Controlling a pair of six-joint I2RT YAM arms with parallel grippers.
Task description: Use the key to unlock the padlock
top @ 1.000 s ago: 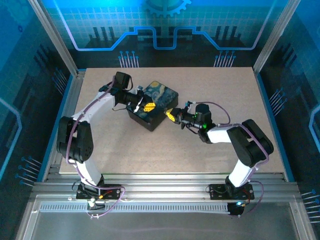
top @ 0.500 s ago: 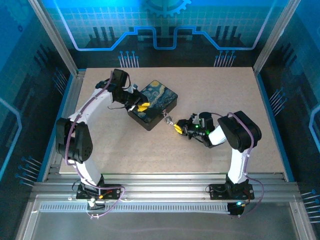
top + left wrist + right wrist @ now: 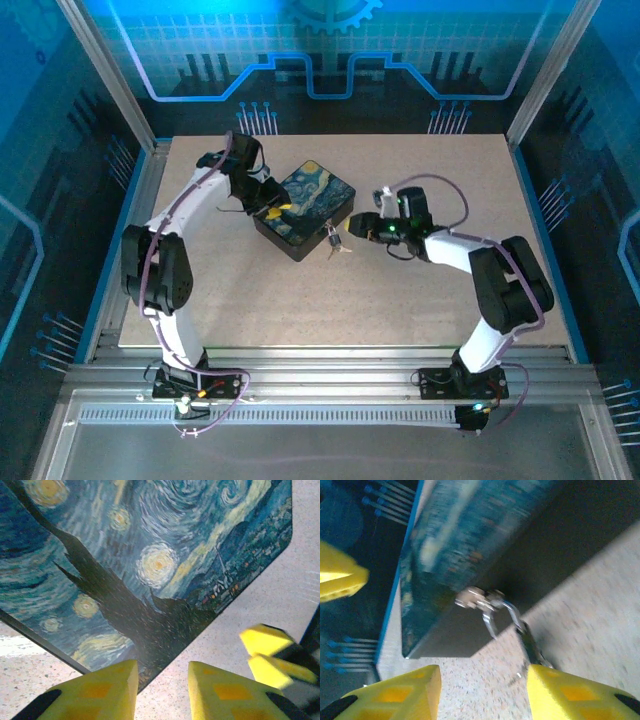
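Observation:
The box [image 3: 305, 208] with the starry-night lid [image 3: 150, 555] stands at the table's middle. From the hasp [image 3: 476, 599] on its dark front wall hangs the padlock [image 3: 532, 646], also seen as a small metal cluster [image 3: 333, 243] at the middle of that wall, with what looks like the key lying by it. My right gripper [image 3: 482, 677] is open just off that wall [image 3: 353, 228], the padlock beside its right finger and nothing between its fingers. My left gripper [image 3: 161, 672] is open over the lid's edge [image 3: 272, 208], holding nothing.
The pale speckled tabletop [image 3: 400, 290] runs wide in front and to the right of the box. A metal frame rail [image 3: 140, 230] borders the left side. The right gripper's yellow fingers [image 3: 267, 652] show close beside the left gripper.
The right gripper pulled the padlock out from the box, then let go and swung back beside the box wall. The padlock now hangs loose. The left gripper shifted slightly on the lid.

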